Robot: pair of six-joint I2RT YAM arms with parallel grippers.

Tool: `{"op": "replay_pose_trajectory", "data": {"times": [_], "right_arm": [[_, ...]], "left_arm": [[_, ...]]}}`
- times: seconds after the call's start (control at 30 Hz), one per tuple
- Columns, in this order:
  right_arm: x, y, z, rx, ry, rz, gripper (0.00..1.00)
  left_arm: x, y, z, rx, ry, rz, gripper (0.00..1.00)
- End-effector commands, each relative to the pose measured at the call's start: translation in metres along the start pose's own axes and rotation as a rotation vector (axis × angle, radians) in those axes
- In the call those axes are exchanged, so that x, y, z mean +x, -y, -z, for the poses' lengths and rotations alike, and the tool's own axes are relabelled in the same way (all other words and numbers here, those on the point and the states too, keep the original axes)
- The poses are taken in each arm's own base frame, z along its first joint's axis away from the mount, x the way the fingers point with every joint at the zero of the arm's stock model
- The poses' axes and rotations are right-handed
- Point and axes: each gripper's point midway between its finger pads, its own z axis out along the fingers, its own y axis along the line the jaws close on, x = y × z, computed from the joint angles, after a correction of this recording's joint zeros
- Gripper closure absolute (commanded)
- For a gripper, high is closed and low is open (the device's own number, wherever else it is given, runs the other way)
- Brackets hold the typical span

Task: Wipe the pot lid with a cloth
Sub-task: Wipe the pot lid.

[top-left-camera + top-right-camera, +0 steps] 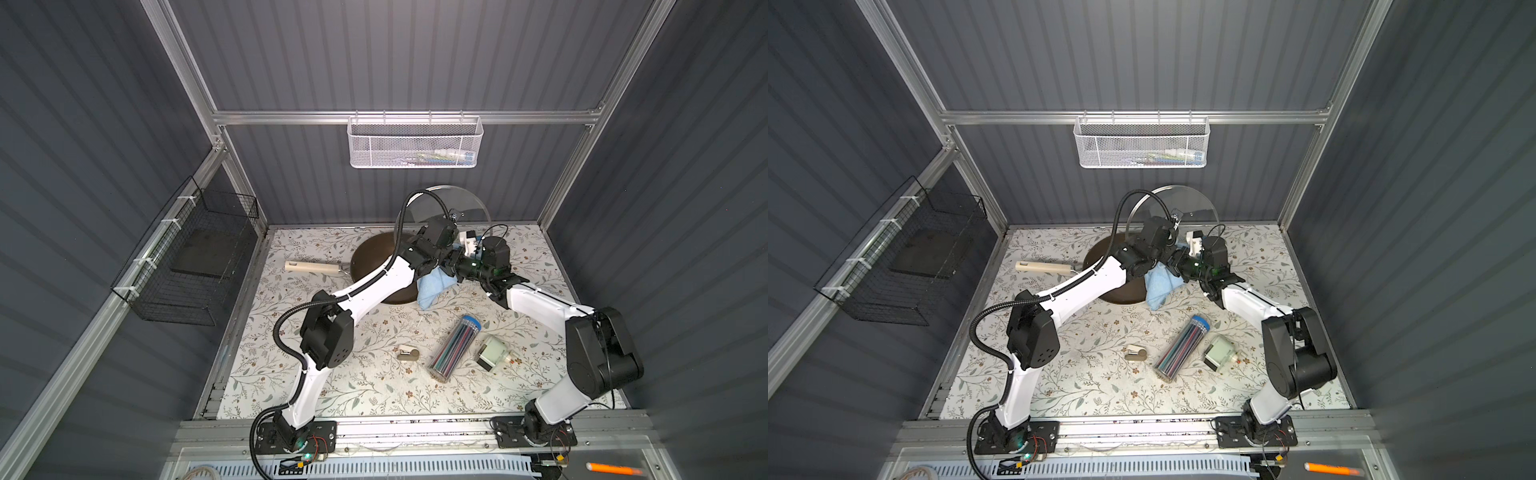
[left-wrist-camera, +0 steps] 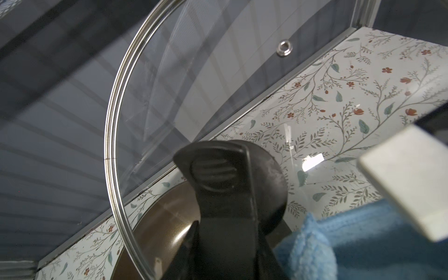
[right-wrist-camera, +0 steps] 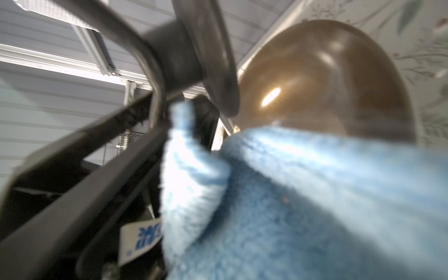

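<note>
Grippers meet above the far middle of the table [image 1: 374,374] in both top views. The left gripper [image 1: 451,226] is closed on the black handle of the pot lid [image 1: 465,199], holding the clear glass disc up on edge just beyond its fingertips, over the dark brown pan [image 1: 374,257]. The right gripper [image 1: 451,270] points toward the left one and is clamped on the cloth [image 1: 432,286], which hangs light blue below it, its lower end near the pan's rim; whether it touches the pan is hard to tell. Between the arms lie a clear tube of coloured sticks [image 1: 455,349] and a small pale green box [image 1: 494,351].

In the left wrist view, the gripper's dark fingers [image 2: 230,194] squeeze the lid's handle [image 2: 266,174]; the metal-rimmed glass [image 2: 194,84] rises ahead of them, with a small steam vent [image 2: 285,48]. Blue cloth [image 2: 339,242] lies just beside the handle.

In the right wrist view, blurred, the cloth [image 3: 303,194] bunches out of the pinched gripper and fills the foreground, close against the lid's handle [image 3: 184,55]. A white label with blue characters [image 3: 143,237] shows on the left gripper's body; the writing is unreadable.
</note>
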Motion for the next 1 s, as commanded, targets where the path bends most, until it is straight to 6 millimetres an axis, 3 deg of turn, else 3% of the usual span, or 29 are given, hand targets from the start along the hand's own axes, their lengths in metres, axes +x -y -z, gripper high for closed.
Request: {"op": "replay_pose_trajectory", "data": {"times": [0.0,0.3,0.5,0.73,0.97], "right_arm": [[-0.024,0.004,-0.002,-0.024,0.128,-0.051,1.00],[-0.037,0.017,-0.002,0.078,0.191,-0.017,1.00],[-0.058,0.026,0.024,0.194,0.250,0.054,1.00],[-0.096,0.019,0.047,0.219,0.317,0.082,1.00],[-0.063,0.020,0.036,0.177,0.255,0.035,1.00]], "left_arm": [[-0.087,-0.046,0.069,-0.058,0.252,0.246,1.00],[-0.086,-0.062,0.083,-0.108,0.255,0.293,1.00],[-0.087,-0.063,0.089,-0.101,0.270,0.260,1.00],[-0.087,-0.062,0.090,-0.089,0.263,0.235,1.00],[-0.092,-0.072,0.093,-0.132,0.281,0.272,1.00]]}}
